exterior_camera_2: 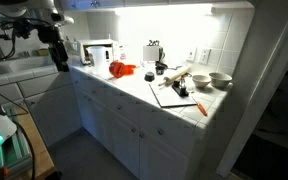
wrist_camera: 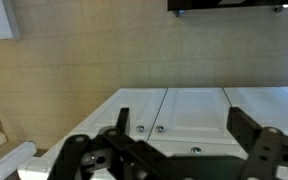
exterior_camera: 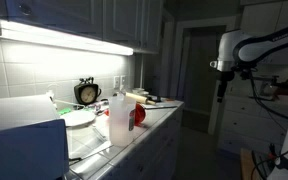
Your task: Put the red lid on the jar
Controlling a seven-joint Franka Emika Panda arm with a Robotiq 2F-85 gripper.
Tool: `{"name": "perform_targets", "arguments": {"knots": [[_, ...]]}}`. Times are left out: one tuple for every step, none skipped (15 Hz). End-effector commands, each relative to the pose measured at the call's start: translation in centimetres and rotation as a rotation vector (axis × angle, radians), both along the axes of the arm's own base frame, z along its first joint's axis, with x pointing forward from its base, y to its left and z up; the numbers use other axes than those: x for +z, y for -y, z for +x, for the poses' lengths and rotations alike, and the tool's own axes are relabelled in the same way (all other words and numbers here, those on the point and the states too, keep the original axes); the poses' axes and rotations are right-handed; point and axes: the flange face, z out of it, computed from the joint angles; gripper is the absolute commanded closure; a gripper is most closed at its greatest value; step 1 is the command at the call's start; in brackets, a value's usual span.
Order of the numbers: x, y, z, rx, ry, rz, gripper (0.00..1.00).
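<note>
Exterior view along the lit counter (exterior_camera: 156, 117): jar (exterior_camera: 119, 116) upright near the front edge, red lid (exterior_camera: 138, 115) low on the worktop just beside it; whether they touch cannot be told here. The gripper (exterior_camera: 221, 90) is well apart from both, out past the counter's far end, pointing down from a bent white arm (exterior_camera: 246, 45) that comes in from the frame's right. Its fingers are too dark to read. Exterior view facing the counter: red lid (exterior_camera_2: 122, 70) lies on the tiled top farther along; jar stands toward the end nearer the gripper (exterior_camera_2: 59, 60) and near the front edge, with no clear gap visible between them. The gripper hangs in open air off the counter's end, roughly at worktop height, the arm reaching down from the upper corner. Two bowls (exterior_camera_2: 221, 78) sit at the opposite end. Wrist view: fingers (wrist_camera: 259, 150) spread wide, nothing held between them, white cabinet doors (wrist_camera: 194, 110) beyond. Lid and jar show only in the exterior views.
</note>
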Motion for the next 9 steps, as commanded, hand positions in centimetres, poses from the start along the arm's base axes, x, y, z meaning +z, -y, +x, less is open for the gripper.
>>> {"name": "perform_targets", "arguments": {"knots": [[0.1, 0.0, 0.0, 0.0, -0.001, 0.001, 0.0], [0.0, 0.0, 0.0, 0.0, -0.002, 0.001, 0.0], [0.0, 0.0, 0.0, 0.0, -0.003, 0.001, 0.0], [0.0, 0.0, 0.0, 0.0, -0.003, 0.001, 0.0], [0.0, 0.0, 0.0, 0.0, -0.004, 0.001, 0.0], [0.0, 0.0, 0.0, 0.0, -0.004, 0.001, 0.0], [-0.2, 0.1, 0.9, -0.06, 0.014, -0.012, 0.0], [-0.5, 0.2, 2.0, -0.128, 0.032, 0.004, 0.0], [-0.8, 0.1, 2.8, -0.142, 0.027, 0.027, 0.0]]}}
